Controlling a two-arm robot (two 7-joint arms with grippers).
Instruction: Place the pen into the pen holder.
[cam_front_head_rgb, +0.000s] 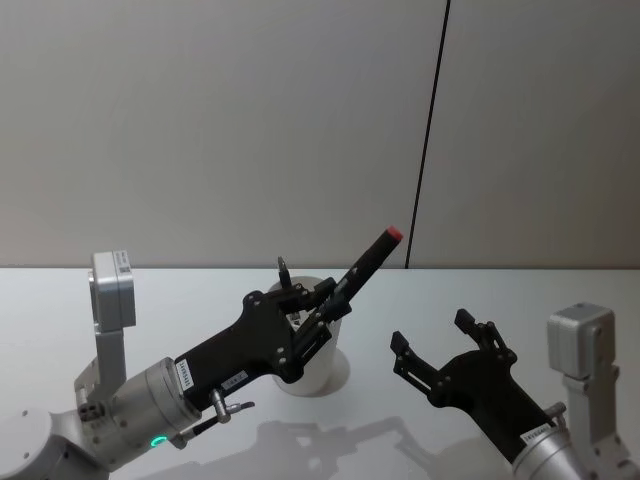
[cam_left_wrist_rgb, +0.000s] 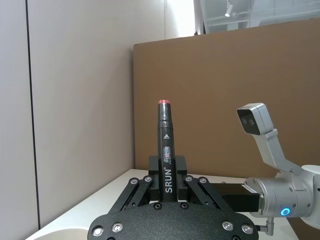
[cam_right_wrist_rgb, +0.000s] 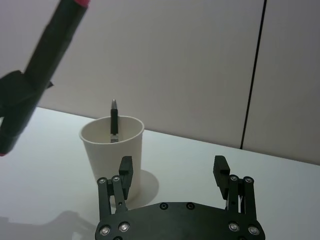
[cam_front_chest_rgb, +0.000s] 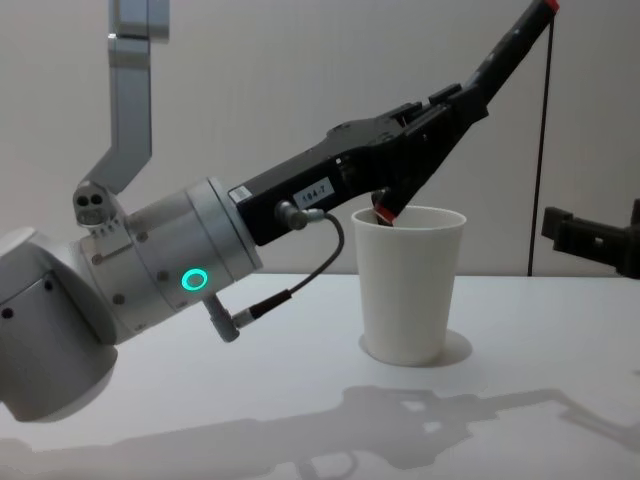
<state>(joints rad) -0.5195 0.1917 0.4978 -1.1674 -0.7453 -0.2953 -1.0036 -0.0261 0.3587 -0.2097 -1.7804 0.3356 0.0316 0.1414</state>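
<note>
My left gripper (cam_front_head_rgb: 325, 300) is shut on a black pen (cam_front_head_rgb: 365, 262) with a red end. It holds the pen tilted in front of the pen holder (cam_front_head_rgb: 320, 372), a white paper cup on the table. The red end points up and away. In the chest view the pen (cam_front_chest_rgb: 500, 60) has its lower end at the rim of the pen holder (cam_front_chest_rgb: 410, 290). The left wrist view shows the pen (cam_left_wrist_rgb: 165, 145) clamped between the left gripper's (cam_left_wrist_rgb: 167, 167) fingers. My right gripper (cam_front_head_rgb: 430, 335) stands open to the right of the cup, holding nothing.
A second, thin dark pen (cam_right_wrist_rgb: 114, 120) stands inside the pen holder (cam_right_wrist_rgb: 112, 155), leaning on its far wall. The white table (cam_front_head_rgb: 450, 290) ends at a grey wall behind. A brown board (cam_left_wrist_rgb: 225, 100) stands to one side.
</note>
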